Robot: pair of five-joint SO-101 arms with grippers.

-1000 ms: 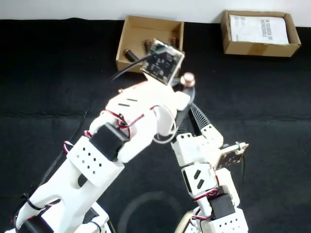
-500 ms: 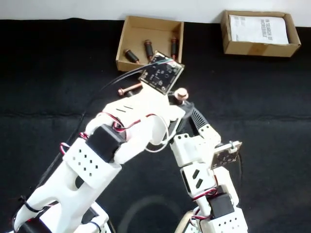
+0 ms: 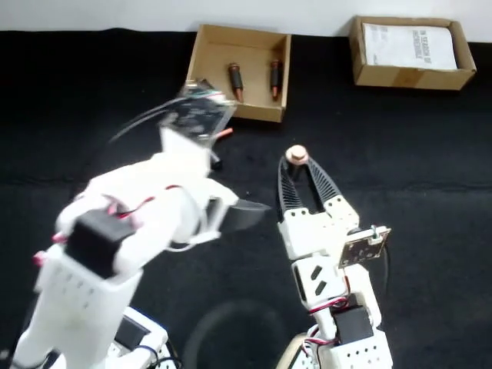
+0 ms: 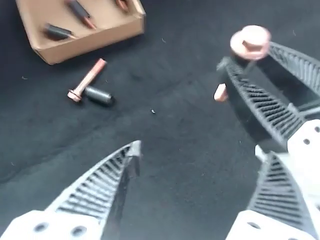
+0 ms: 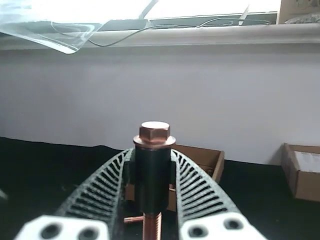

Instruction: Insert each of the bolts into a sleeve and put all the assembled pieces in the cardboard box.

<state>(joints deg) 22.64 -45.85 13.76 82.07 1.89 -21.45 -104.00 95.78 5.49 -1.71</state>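
Note:
My right gripper (image 5: pixel 151 172) is shut on a black sleeve (image 5: pixel 151 175) with a copper bolt (image 5: pixel 154 135) through it, held upright above the table; the bolt head (image 3: pixel 296 155) shows from the high view. My left gripper (image 4: pixel 200 165) is open with nothing in it, hovering over the black cloth to the left of the right gripper (image 4: pixel 255 65). A loose copper bolt (image 4: pixel 87 80) and a loose black sleeve (image 4: pixel 97 95) lie side by side in front of the cardboard box (image 3: pixel 211 65). Three assembled pieces (image 3: pixel 236 79) (image 3: pixel 274 77) lie in that box.
A second cardboard box (image 3: pixel 369 73) with a sheet of paper in it stands at the back right. The left arm (image 3: pixel 146 207) covers the left middle of the table. A white wall runs behind the table's far edge.
The left arm has swung away to the left from the right gripper, uncovering the box's front right corner. The right gripper has stayed almost in place with the assembled piece.

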